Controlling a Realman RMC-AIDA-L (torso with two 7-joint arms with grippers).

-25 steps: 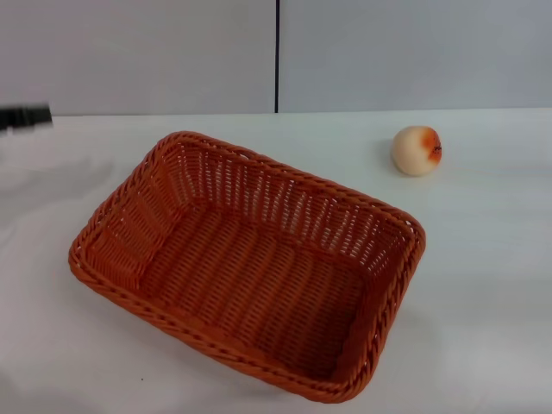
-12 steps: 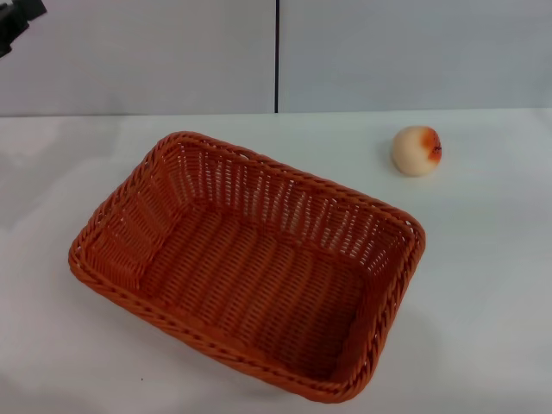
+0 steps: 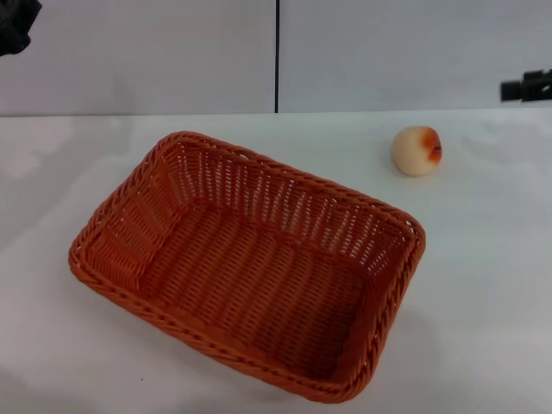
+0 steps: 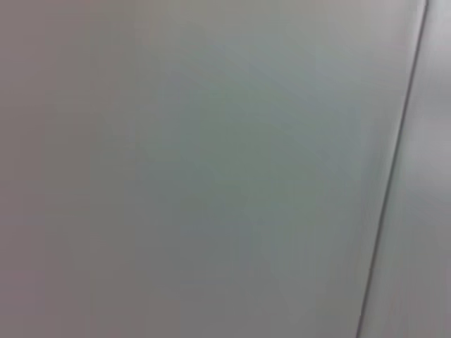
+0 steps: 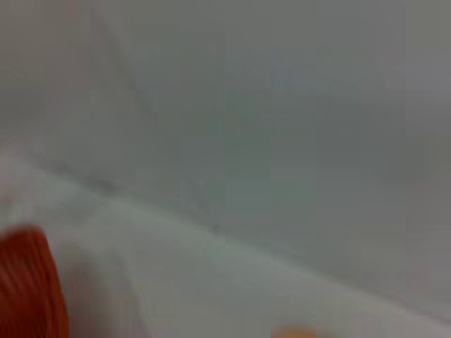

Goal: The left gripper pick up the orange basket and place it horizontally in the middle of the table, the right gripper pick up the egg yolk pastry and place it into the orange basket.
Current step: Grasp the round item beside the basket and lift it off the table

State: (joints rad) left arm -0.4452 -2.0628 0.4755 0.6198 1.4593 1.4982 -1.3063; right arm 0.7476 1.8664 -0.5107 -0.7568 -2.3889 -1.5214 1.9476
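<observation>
Locate the orange basket (image 3: pixel 247 263) on the white tabletop (image 3: pixel 483 285): it sits left of centre and close to the near edge in the head view. Its long axis runs diagonally, from the far left to the near right. It stands upright on its base, open side up, with nothing inside. You also see a blurred corner of it (image 5: pixel 28 285) in the right wrist view.

Locate the egg yolk pastry (image 3: pixel 417 150) on the tabletop beyond the basket's far right corner, apart from the rim. Its orange-red patch faces right.

Find the left gripper (image 3: pixel 17 24) in the upper left corner of the head view, raised above the tabletop and well apart from the basket. You cannot tell whether its fingers are spread or pressed together.

Find the right gripper (image 3: pixel 528 86) at the right edge of the head view, above the far side of the tabletop and right of the pastry, not touching it. You cannot tell how its fingers stand
</observation>
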